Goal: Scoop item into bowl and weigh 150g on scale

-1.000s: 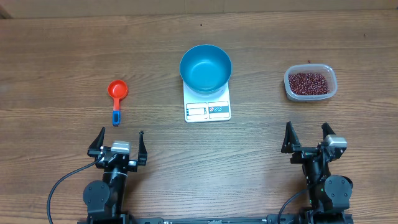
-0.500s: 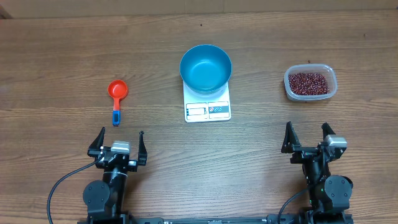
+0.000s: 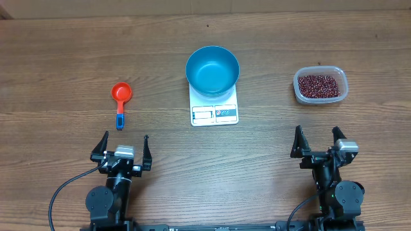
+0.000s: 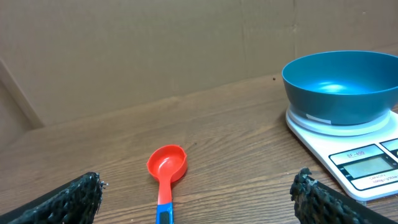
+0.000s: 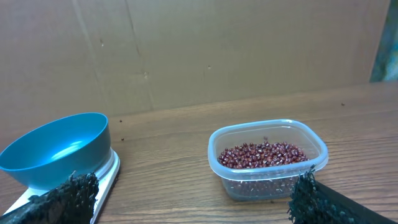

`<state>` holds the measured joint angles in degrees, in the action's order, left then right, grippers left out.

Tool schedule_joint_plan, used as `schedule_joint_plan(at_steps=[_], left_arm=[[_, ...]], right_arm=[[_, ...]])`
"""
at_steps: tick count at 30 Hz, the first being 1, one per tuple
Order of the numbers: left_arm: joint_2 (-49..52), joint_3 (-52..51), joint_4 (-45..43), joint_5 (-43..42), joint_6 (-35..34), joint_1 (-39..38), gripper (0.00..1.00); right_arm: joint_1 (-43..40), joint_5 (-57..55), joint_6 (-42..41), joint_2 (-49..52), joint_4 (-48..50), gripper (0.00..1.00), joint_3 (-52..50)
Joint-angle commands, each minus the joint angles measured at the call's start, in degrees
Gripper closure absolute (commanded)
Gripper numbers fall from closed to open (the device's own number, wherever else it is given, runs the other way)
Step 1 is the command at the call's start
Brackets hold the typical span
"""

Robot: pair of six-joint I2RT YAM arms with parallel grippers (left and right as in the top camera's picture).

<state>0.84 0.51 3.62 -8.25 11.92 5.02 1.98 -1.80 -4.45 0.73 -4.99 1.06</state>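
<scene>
Left fingers (image 3: pixel 103 145) (right fingers (image 3: pixel 297 142) too) spread above table (image 3: pixel 218 168).

Robot test bench, lab-type setup, not a real kitchen. My left arm (image 3: pixel 110 192) and right arm (image 3: pixel 338 192) sit at the near edge of a wood-grain table (image 3: pixel 58 51), with black cables (image 3: pixel 64 185) looping off the bases. Plain brown cardboard (image 4: pixel 155 50) stands as a wall along the far edge, with seams visible in both wrist views. Few props, laid out well apart: scale (image 3: pixel 214 113) mid-table, red scoop (image 3: pixel 120 96) toward the left edge, clear tub (image 3: pixel 320 86) toward the right edge.
</scene>
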Motion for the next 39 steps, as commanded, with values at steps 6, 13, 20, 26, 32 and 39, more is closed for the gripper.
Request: schedule_joint_plan(at_steps=[6, 13, 20, 26, 32, 39], left_arm=[[-0.6, -0.2, 0.2, 0.3, -0.8, 0.6, 0.00], [-0.6, -0.2, 0.2, 0.3, -0.8, 0.6, 0.01], [-0.6, -0.2, 0.2, 0.3, -0.8, 0.6, 0.01], [-0.6, -0.2, 0.2, 0.3, -0.8, 0.6, 0.00], [-0.6, -0.2, -1.1, -0.3, 0.0, 0.6, 0.00], [-0.6, -0.2, -0.1, 0.5, 2.8, 0.6, 0.00]], right_arm=[[0.3, -0.5, 0.0, -0.6, 0.4, 0.00, -0.6], [0.3, -0.5, 0.0, -0.6, 0.4, 0.00, -0.6], [0.3, -0.5, 0.0, -0.6, 0.4, 0.00, -0.6], [0.3, -0.5, 0.0, -0.6, 0.4, 0.00, -0.6], [0.3, -0.5, 0.0, -0.6, 0.4, 0.00, -0.6], [0.3, -0.5, 0.0, -0.6, 0.4, 0.00, -0.6]])
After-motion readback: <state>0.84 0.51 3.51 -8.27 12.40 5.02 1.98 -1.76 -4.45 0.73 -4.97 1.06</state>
